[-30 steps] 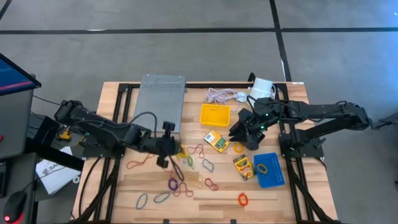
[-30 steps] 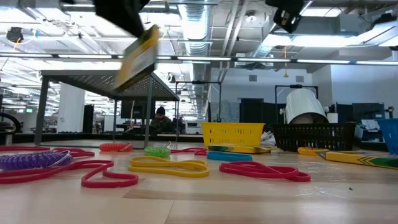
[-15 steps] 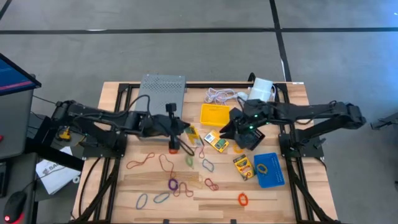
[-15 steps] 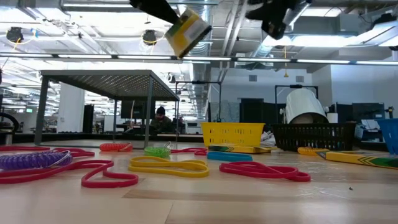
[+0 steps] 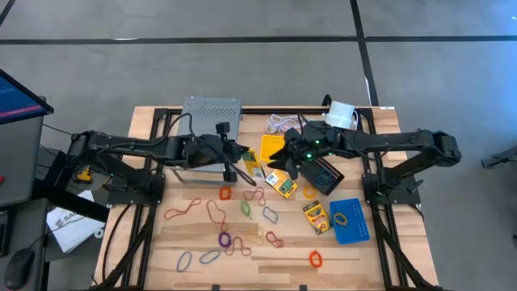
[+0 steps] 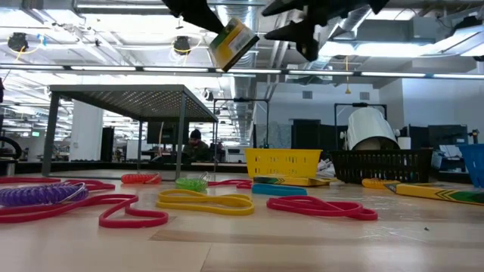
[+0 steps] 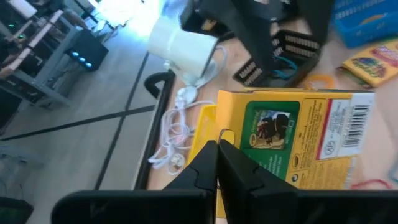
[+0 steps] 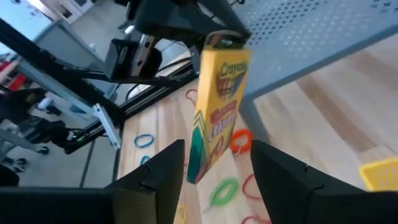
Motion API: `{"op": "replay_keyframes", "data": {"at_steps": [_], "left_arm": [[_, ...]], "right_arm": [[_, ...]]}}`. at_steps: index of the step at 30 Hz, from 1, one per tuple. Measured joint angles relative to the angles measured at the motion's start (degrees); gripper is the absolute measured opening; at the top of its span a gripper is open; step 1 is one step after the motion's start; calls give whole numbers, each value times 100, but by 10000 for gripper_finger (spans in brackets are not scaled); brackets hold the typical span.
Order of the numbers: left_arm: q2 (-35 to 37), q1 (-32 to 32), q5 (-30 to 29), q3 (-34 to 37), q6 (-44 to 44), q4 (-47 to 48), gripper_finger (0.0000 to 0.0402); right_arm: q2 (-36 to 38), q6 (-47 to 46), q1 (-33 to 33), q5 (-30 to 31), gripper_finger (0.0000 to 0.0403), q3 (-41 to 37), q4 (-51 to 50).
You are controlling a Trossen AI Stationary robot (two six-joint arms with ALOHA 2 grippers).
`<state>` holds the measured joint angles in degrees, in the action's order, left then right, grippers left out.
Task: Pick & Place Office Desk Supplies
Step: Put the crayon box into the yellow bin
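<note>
High view
- Landmark: the yellow tray (image 5: 277, 145), near the far middle of the table (image 5: 355, 259).
- Crayon box (image 5: 251, 163): held up just left of the yellow tray, pinched in the left claw (image 5: 240, 164).
- Right claw (image 5: 284, 160): over the tray's near edge, fingers spread, facing the box from the other side of it.
- Nearer arm: both are close; the left already has the box and the right is just beside it.

Low view
- Crayon box (image 6: 232, 44): high above the yellow tray (image 6: 283, 162) and a little left of it, tilted, well clear of the table.
- Right claw (image 6: 295, 23): at about the same height, just right of the box, fingers apart.

Left wrist view
- Left claw (image 7: 219, 167): fingers closed on the box edge.
- Crayon box (image 7: 292, 144): its long side runs crosswise to the fingers, with the yellow tray showing just behind it.

Right wrist view
- Crayon box (image 8: 216, 109): stands on end straight ahead, in line with the gap between the two spread fingers (image 8: 163, 168).
- Long axis: upright, roughly along the fingers' own faces.
- Likely next move: a handover, I'd say; the right claw needs only to push forward and close across the box's thin sides.
</note>
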<state>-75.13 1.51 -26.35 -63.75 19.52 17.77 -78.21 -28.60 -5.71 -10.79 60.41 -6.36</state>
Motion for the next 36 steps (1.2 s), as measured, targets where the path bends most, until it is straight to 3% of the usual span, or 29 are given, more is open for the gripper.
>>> {"op": "replay_keyframes", "data": {"at_steps": [14,20,36], "left_arm": [[0,-351,137,5,92,-19,0],[0,-347,195,9,119,-14,0],[-2,-336,319,9,121,-47,0]], "right_arm": [[-1178,905,111,650,164,1754,-1486],[-1412,975,93,805,159,1901,-1611],[-1205,1367,-97,1045,171,1907,-1732]]}}
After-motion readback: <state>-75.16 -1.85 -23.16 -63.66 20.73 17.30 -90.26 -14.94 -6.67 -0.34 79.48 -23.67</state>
